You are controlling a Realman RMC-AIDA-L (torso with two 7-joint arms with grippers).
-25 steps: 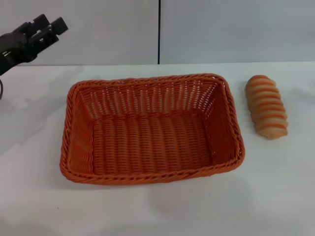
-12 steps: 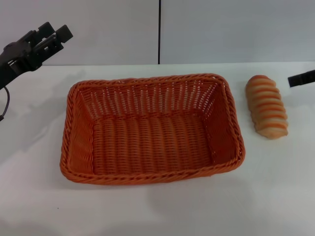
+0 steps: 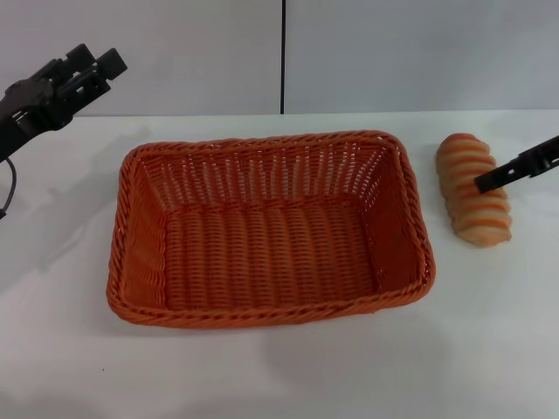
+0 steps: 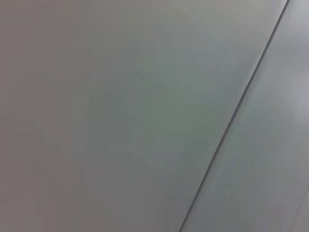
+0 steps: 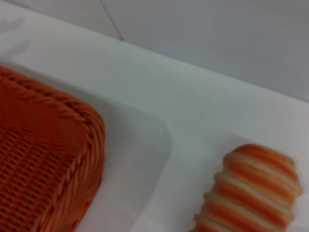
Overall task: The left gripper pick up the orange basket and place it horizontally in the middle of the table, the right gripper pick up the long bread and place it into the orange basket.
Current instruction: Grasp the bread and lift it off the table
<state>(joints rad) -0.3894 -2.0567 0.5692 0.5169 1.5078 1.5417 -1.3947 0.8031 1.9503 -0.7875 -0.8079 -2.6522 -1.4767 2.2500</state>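
Note:
The orange basket (image 3: 262,316) lies lengthwise across the middle of the white table (image 3: 279,375), empty, with its long sides facing me. Its corner (image 5: 58,154) also shows in the right wrist view. The long bread (image 3: 472,196) lies on the table just right of the basket, apart from it, and appears striped (image 5: 251,193) in the right wrist view. One thin black bar of my right gripper (image 3: 486,182) reaches in from the right edge, its tip over the loaf's right side. My left gripper (image 3: 94,58) hangs open, raised at the far left behind the basket, holding nothing.
A grey wall with a dark vertical seam (image 3: 283,57) backs the table. The left wrist view shows only this wall and a seam (image 4: 236,121). Bare tabletop (image 5: 169,96) lies between basket and bread.
The right gripper's bar has come in from the right edge and dropped leftward onto the bread's side. The left gripper has barely moved. Basket and bread stay put.

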